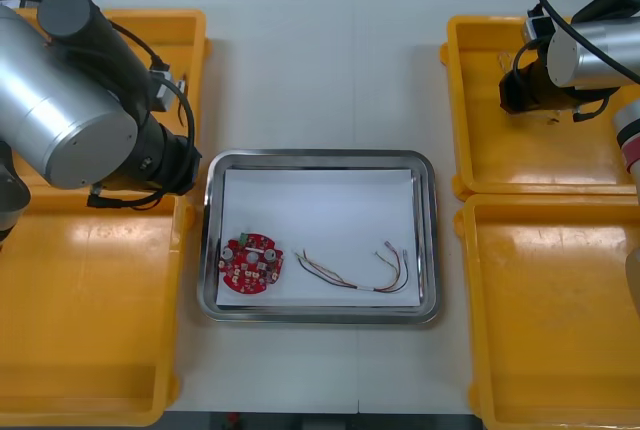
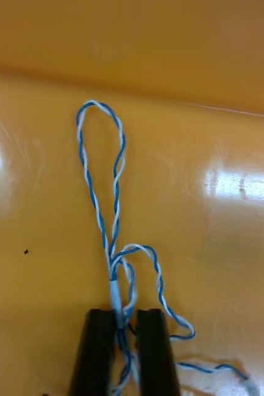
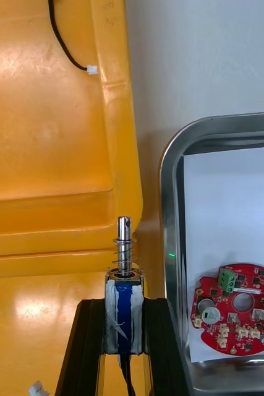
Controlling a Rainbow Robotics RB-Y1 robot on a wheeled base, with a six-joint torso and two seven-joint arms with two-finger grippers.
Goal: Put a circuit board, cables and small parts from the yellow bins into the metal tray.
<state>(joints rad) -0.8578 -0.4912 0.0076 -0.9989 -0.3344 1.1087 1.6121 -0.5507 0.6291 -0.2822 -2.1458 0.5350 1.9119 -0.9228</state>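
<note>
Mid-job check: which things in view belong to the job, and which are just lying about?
Job: metal tray, holding the red circuit board and red and yellow cables; small metal part in left gripper; blue and white cable in right gripper; yellow bins.
Lying about: black cable, loose in a left bin; the table.

the twisted blue and white cable (image 2: 111, 263) is held between the right fingers (image 2: 94, 352).
</note>
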